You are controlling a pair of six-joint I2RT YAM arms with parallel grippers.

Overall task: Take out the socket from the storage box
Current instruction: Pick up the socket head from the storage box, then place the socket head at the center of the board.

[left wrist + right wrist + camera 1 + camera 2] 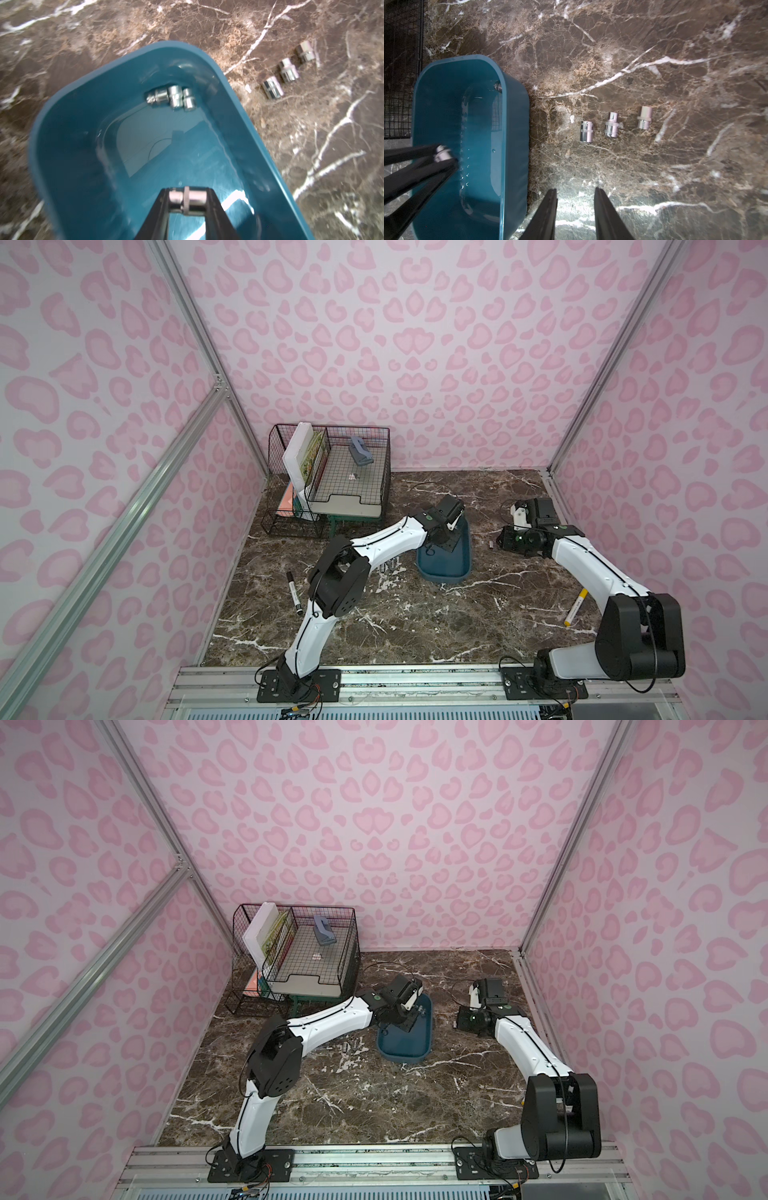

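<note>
– So, which step is in hand?
– The pick itself, I'd say. The left pincer (pixel 188 194) is down inside the storage box (pixel 444 578), about midway along it. It is clenched on a socket (pixel 176 200) that lies crosswise between its fingers. Whether that socket is clear of the box floor, I cannot tell.
– And where is the box?
– It sits mid-tabletop (pixel 415 626), a little right of centre, between the two arms.
– What does the next move call for?
– Probably a straight lift until the socket clears the rim. After that, a carry right over the wall to set it down beside those already out. The piece is smooth, round metal, so a slow rise seems wise.
– And the right pincer (pixel 575 190)?
– It is released and empty, hanging over the tabletop to the right of the box.
– Count things for me.
– One box. Three sockets (pixel 612 124) lie out in a row just right of the box, and one more is in the grip. A huddle (pixel 172 97) sits in the box's far right corner, three or four, too blurred to settle. There are two pens: a black marker (pixel 293 593) near left and a yellow-capped marker (pixel 575 605) near right. One wire rack (pixel 277 456) stands far left.
</note>
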